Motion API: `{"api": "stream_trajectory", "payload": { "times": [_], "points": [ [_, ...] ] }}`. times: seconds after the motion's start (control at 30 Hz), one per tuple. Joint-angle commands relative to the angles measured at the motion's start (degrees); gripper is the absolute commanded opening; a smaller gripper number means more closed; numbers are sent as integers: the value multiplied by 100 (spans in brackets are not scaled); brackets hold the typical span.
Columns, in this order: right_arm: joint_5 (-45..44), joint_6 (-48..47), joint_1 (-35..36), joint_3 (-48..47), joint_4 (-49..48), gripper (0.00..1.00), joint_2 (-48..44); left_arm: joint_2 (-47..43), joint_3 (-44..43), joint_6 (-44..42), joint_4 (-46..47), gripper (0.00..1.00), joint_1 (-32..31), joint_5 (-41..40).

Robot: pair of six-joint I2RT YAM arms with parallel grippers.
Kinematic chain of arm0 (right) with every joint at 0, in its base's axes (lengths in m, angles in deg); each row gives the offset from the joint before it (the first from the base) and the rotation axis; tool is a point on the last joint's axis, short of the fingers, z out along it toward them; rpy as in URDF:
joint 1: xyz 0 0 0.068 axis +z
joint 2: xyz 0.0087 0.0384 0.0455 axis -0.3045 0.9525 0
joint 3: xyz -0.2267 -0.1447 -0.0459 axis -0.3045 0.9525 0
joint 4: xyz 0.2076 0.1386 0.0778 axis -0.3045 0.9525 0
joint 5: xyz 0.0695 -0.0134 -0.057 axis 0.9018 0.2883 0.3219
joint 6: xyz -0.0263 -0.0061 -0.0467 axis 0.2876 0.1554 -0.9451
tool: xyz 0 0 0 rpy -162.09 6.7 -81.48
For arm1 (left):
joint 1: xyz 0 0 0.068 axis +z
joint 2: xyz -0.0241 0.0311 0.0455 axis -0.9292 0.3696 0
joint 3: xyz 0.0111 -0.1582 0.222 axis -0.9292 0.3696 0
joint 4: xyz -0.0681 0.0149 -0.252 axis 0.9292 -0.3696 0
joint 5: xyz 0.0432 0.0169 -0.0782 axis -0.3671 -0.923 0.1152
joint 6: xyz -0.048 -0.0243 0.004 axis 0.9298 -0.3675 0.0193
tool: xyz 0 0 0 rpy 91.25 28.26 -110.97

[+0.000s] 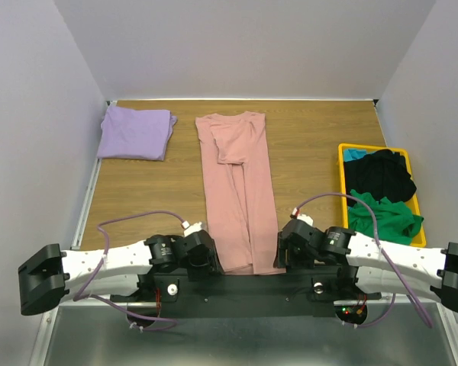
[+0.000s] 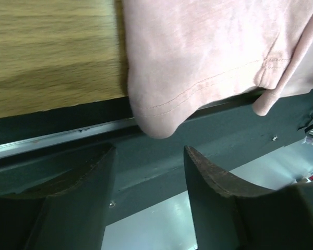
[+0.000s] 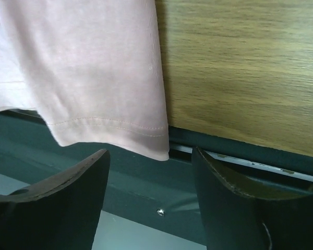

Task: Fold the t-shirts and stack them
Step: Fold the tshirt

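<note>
A dusty pink t-shirt [image 1: 237, 191] lies folded into a long strip down the middle of the table, sleeves tucked in, its hem hanging over the near edge. My left gripper [image 2: 148, 156] is open and empty just below the hem's left corner [image 2: 154, 122]. My right gripper [image 3: 151, 161] is open and empty just below the hem's right corner [image 3: 156, 146]. A folded lavender t-shirt [image 1: 136, 132] lies at the far left. Black [image 1: 380, 175], green [image 1: 385, 217] and teal [image 1: 354, 155] shirts are piled in a yellow bin [image 1: 342, 171] at the right.
Both arms [image 1: 168, 252] [image 1: 320, 244] sit low at the near table edge on either side of the pink strip. A dark metal rail [image 2: 68, 127] runs along that edge. White walls enclose the table on three sides.
</note>
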State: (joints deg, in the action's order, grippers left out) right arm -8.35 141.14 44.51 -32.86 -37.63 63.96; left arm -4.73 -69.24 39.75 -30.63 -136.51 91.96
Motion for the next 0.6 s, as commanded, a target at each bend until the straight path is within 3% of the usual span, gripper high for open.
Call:
{"api": "stream_trajectory", "payload": {
  "times": [0.0,0.2,0.23,0.4,0.43,0.5,0.57],
  "points": [
    [215,-54,-19,61,-299,69,141,331,52,-71,428,60,-26,-228],
    [462,-133,-19,193,-554,57,291,683,-45,-115,500,32,-26,-491],
    [453,-133,-19,202,-572,55,300,701,-88,-115,413,24,-26,-526],
    [269,-107,-19,193,-827,34,493,623,-168,-63,227,0,-26,-878],
    [77,-81,-19,159,-853,18,606,570,-176,-80,280,0,-26,-887],
    [-21,-89,-19,-8,-924,1,704,395,-238,-212,385,0,-18,-817],
    [-188,-185,-19,-122,-924,0,687,228,-264,-265,368,0,-26,-817]
  ]
}}
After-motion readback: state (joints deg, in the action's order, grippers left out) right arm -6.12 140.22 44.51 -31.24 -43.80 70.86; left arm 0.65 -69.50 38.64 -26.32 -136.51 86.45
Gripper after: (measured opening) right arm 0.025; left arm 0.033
